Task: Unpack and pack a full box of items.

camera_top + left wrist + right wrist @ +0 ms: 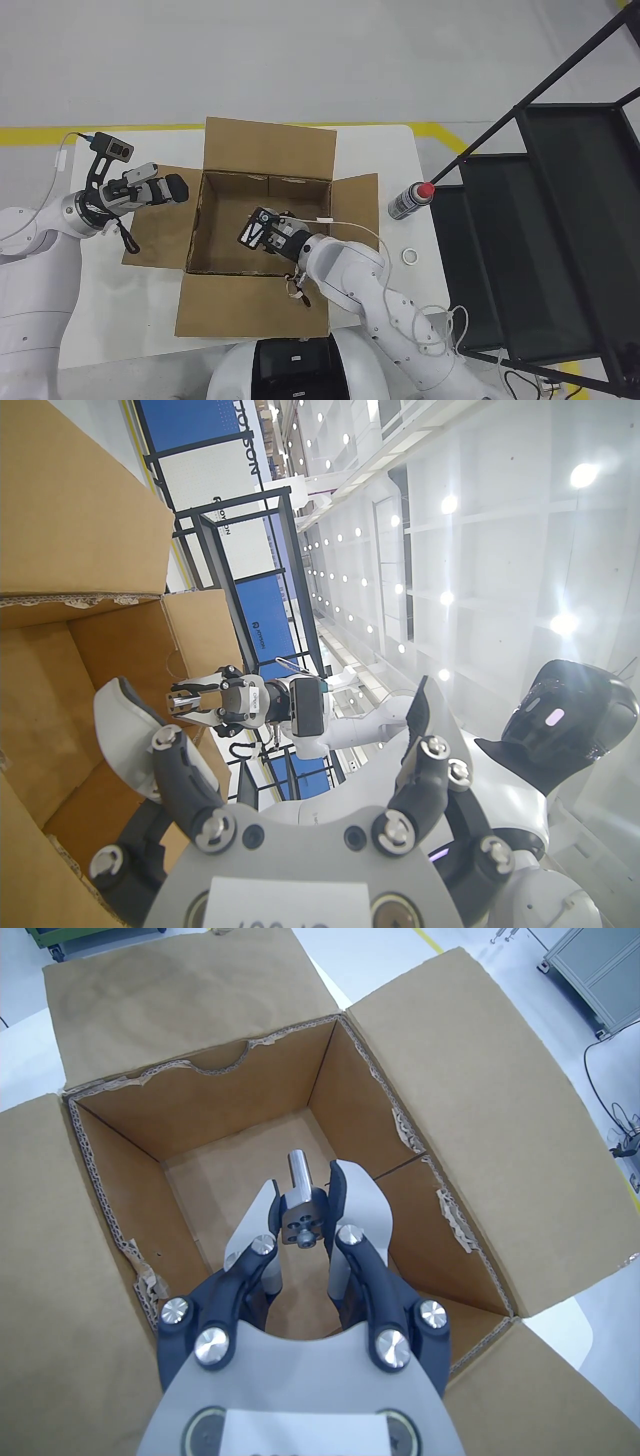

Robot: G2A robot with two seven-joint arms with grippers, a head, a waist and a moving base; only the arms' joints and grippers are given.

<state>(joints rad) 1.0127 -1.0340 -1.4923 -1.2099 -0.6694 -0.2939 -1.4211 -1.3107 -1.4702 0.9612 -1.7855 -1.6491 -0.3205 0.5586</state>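
Observation:
An open cardboard box (205, 215) stands mid-table with all its flaps folded out. My right gripper (258, 230) hangs over the box's opening, shut on a small metal part (298, 1208), a steel block with a round shaft pointing down into the box (125, 1128). The box floor below it looks bare. My left gripper (172, 189) is held above the box's left flap, beside the box wall, open and empty; its fingers (132, 730) stand wide apart. From the left wrist, the right gripper (182, 702) with the metal part (180, 700) appears beyond the cardboard wall (90, 550).
A spray can with a red cap (411, 200) stands on the white table (385, 150) right of the box. A small white ring (409, 257) lies nearer the front right. A dark metal rack (540, 230) borders the table's right side.

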